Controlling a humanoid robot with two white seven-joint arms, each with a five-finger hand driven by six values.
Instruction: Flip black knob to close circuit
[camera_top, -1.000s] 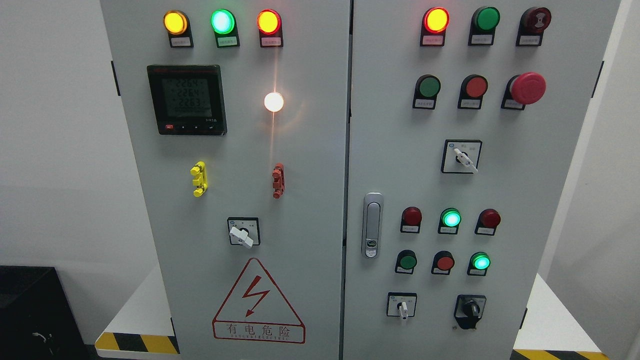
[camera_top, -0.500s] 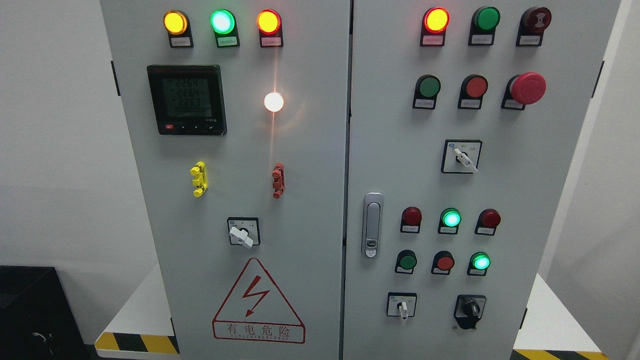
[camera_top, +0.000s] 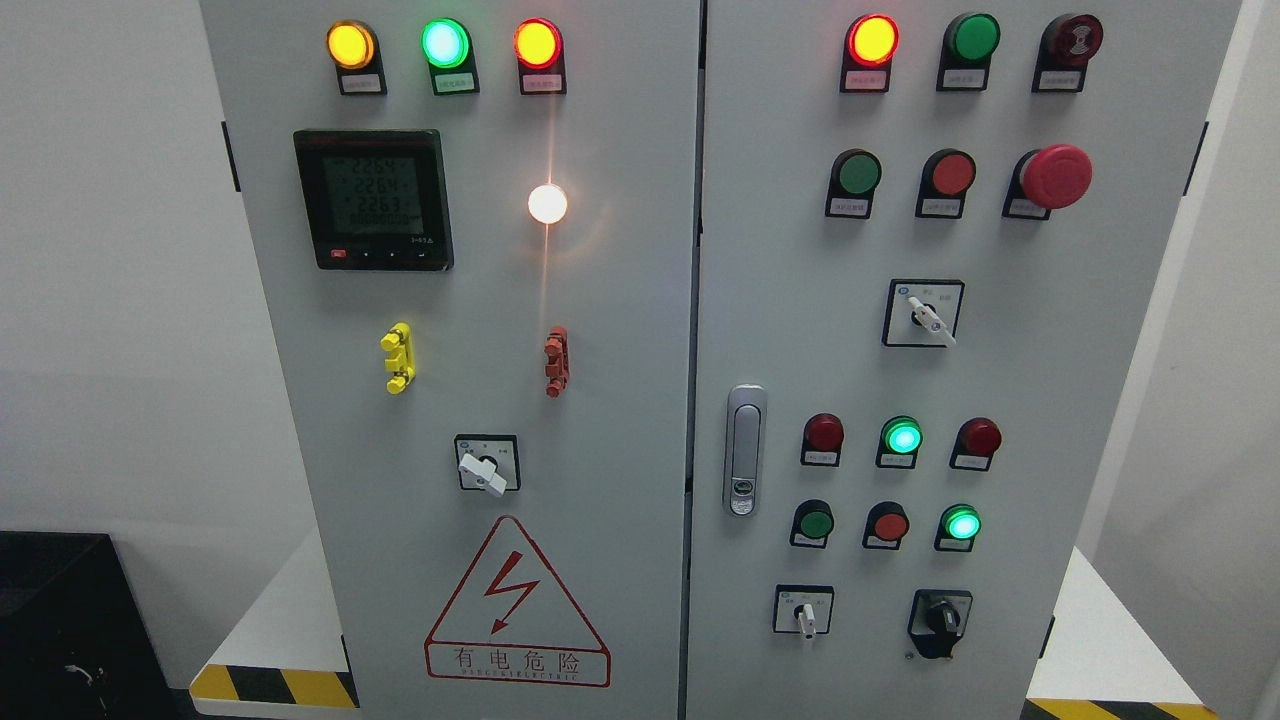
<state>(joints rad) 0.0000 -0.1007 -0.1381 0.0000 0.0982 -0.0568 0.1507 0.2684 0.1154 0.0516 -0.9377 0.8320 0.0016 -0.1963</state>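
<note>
A grey two-door electrical cabinet (camera_top: 620, 300) fills the head view, its black knob (camera_top: 940, 618) sitting at the lower right of the right-hand door, just right of a white-handled selector switch (camera_top: 804, 612). Neither robot hand appears, so whether they are released or clenched cannot be told. On the left door, a digital meter (camera_top: 373, 198) glows above a red lightning warning triangle (camera_top: 517, 603).

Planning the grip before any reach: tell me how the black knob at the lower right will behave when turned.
The black knob is mounted on the cabinet door, so it should rotate, not lift off. Its narrow raised bar probably suits pinching. It looks like smooth, rigid plastic, so it may slip.
</note>
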